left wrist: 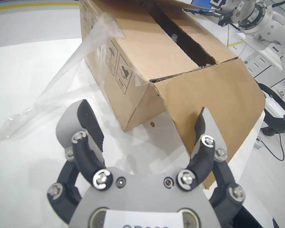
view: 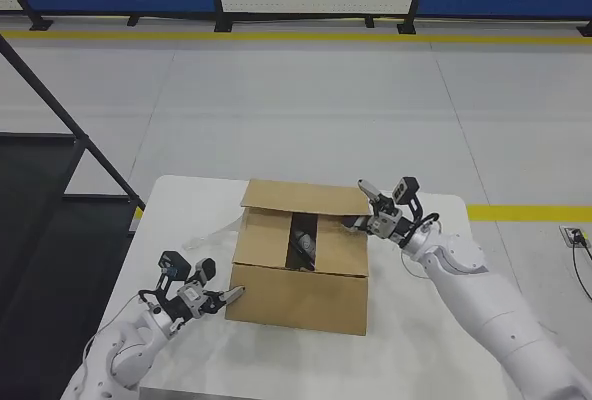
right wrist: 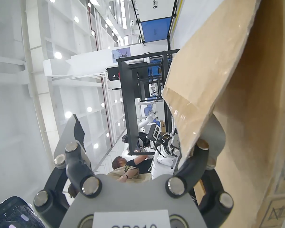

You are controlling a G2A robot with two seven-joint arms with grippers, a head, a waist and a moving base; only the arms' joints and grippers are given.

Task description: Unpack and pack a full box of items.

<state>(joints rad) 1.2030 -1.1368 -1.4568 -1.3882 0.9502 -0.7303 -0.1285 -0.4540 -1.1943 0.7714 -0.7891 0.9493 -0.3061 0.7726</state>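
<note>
Cardboard box point(view: 296, 270) sits in the middle of the white desk point(view: 176, 205). Its top flaps are partly open, and dark things point(view: 304, 248) show through the gap, so the unpacking looks barely started. The left gripper point(left wrist: 144, 115) is low by the desk at the box's 8 o'clock. Its jaws are wide and hold nothing. One finger is right by a flap point(left wrist: 211, 100) that hangs down, maybe to push it away. The right gripper point(right wrist: 144, 124) is up at 2 o'clock, tipped sideways. Its jaws are wide too, with a raised flap's point(right wrist: 204, 60) edge by one finger, likely to fold it back. Clear tape point(left wrist: 68, 67) hangs off the box.
</note>
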